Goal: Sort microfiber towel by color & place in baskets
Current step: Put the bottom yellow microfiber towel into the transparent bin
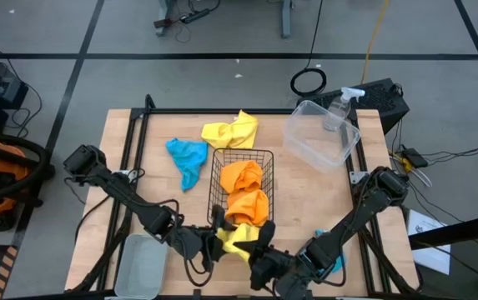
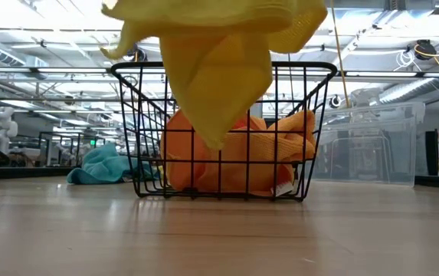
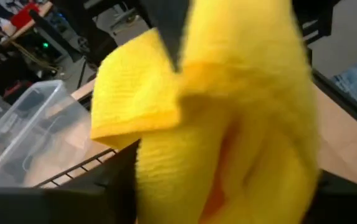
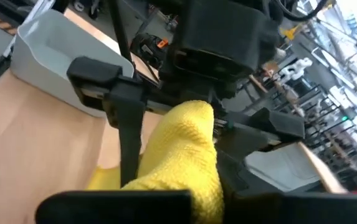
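Closest to you in the low view hangs a yellow towel (image 2: 219,69), lifted off the counter (image 2: 219,238), draped in soft folds with a corner pointing down in front of the wire basket (image 2: 223,130). Its ribbed fuzzy weave fills the left wrist view (image 3: 228,124). From above you see it bunched (image 1: 237,239) at the basket's near end, between the two grippers.

Your left gripper (image 1: 208,236) sits just left of that towel, its fingers (image 3: 166,25) closing on the cloth. Your right gripper (image 1: 259,250) sits just right of it; its fingers (image 4: 128,137) also flank the yellow cloth (image 4: 184,155), but you cannot tell whether they are pinching it or merely around it.

Inside the black basket (image 1: 243,179) lie two orange towels (image 1: 243,190), crumpled one behind the other and filling most of it; through the mesh they show as a soft orange heap (image 2: 234,157).

The second yellow towel (image 1: 232,130) lies rumpled on the counter just beyond the basket's far end. A teal towel (image 1: 187,158) lies to the basket's left, loosely folded, and shows low and flat in the low view (image 2: 104,165). A bit of another teal towel (image 1: 332,254) peeks out under your right arm near the counter's front edge.

The clear tub (image 1: 322,133) stands at the far right, with a spray bottle (image 1: 339,108) beside it. The pale tray (image 1: 143,265) sits at the front left corner.
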Controlling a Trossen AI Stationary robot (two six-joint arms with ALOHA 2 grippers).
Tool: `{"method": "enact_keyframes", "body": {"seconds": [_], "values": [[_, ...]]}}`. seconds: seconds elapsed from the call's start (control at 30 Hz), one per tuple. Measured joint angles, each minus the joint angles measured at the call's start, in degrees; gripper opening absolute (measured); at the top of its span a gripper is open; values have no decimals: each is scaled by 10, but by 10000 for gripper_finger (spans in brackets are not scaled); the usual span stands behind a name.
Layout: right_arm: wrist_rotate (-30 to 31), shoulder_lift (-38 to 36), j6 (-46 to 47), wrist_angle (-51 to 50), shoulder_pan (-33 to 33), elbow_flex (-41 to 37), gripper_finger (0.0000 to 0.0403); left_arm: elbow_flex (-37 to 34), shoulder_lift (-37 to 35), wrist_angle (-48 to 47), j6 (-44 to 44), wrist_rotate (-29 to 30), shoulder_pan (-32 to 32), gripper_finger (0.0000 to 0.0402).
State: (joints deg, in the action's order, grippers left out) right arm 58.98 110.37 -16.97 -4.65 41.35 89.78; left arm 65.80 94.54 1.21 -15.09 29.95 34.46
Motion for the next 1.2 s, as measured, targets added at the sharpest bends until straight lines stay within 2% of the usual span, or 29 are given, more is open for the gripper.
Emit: {"method": "enact_keyframes", "body": {"seconds": [0.07,0.23,0.27,0.47,0.67,0.77,0.9,1.07,1.2], "values": [[-5,0,20,0,-1,0,18,0,0,5,-7,0,1,195],[6,0,26,-5,3,0,76,0,0,8,-16,0,5,33],[21,0,26,-8,6,0,90,0,0,9,-19,0,7,19],[139,0,31,-66,34,0,166,0,-9,10,-18,-1,22,28],[183,0,100,-152,74,0,206,0,-41,7,-13,1,53,8],[165,0,103,-137,95,0,213,0,-50,-10,11,35,59,12],[108,0,58,-57,111,0,214,0,-52,-40,40,77,48,14],[16,5,-39,47,86,0,217,0,-52,-43,86,56,16,14],[-8,17,-99,67,51,0,235,0,-52,-50,114,5,2,15]]}}
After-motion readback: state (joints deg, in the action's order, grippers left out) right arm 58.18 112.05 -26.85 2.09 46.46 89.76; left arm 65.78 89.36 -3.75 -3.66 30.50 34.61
